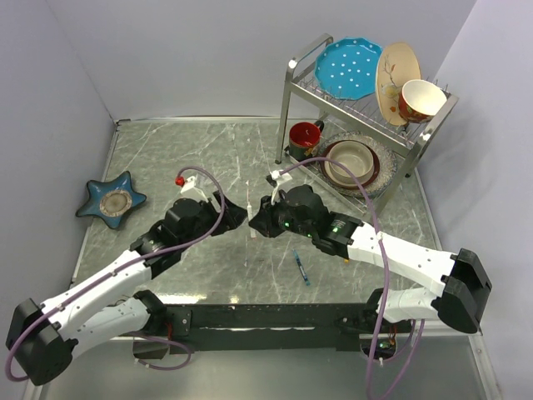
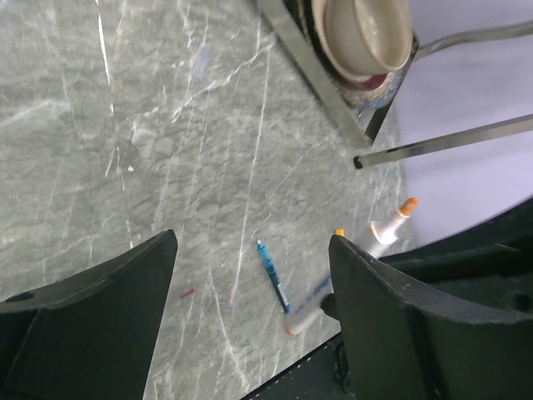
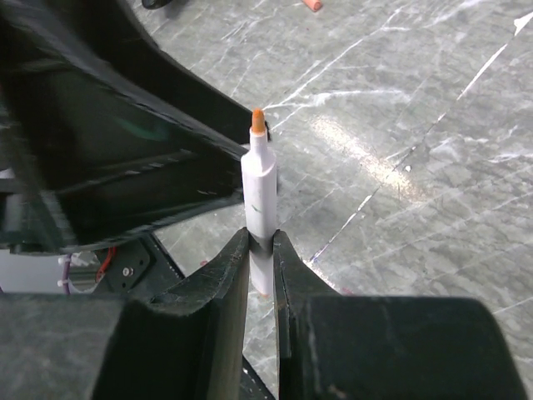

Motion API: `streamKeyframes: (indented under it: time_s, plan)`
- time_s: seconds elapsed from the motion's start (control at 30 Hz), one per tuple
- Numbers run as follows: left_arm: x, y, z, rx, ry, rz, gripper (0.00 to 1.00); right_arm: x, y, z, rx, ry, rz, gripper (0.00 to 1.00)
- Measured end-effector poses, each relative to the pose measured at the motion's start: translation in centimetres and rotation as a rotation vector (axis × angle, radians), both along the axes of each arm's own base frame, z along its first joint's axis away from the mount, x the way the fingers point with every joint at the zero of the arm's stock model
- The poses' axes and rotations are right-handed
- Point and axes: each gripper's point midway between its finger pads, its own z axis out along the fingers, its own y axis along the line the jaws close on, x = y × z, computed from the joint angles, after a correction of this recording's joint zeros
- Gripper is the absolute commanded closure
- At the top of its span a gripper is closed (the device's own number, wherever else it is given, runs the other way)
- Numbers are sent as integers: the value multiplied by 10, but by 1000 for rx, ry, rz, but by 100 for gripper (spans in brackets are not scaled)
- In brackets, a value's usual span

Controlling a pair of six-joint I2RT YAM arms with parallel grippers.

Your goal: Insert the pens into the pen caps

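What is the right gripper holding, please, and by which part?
The right gripper pinches a white pen low on its barrel, well behind the orange tip.

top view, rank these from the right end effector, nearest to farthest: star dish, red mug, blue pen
1. blue pen, on the table near-right of the right end effector
2. red mug, beyond it by the rack
3. star dish, far left
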Motion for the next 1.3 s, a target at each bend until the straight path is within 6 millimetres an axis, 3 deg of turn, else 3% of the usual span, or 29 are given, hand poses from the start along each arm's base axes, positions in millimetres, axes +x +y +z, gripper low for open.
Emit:
streamKeyframes:
  time_s: [0.2,0.43,0.7,0.8,0.9,0.93,1.0,1.03,1.13,1.3]
  plan:
    - [-3,7,20,-39,-49,17,18,0,0,0,3,7,-11,100]
    - [-8,-1,49,-107,-137,-35,20,-1,0,-1,4,14,-9,100]
    - [-5,-11,39,-71,-140,-83,28,-4,2,0,10,22,4,100]
    - [-3,-14,31,-53,-122,-92,36,-6,3,0,13,27,13,100]
    - [-3,-16,26,-47,-109,-100,58,-8,4,0,15,30,22,100]
    - [-3,-18,27,-52,-113,-108,75,-9,5,-1,13,32,24,100]
    - [-5,-21,32,-73,-116,-122,92,-10,5,-1,15,35,26,91]
    - [-6,-22,34,-82,-122,-129,99,-10,5,-1,14,36,26,82]
    - [-8,-25,36,-90,-129,-151,99,-10,5,-1,20,42,21,65]
    - [-14,-26,45,-115,-140,-178,99,-16,5,-5,36,67,33,58]
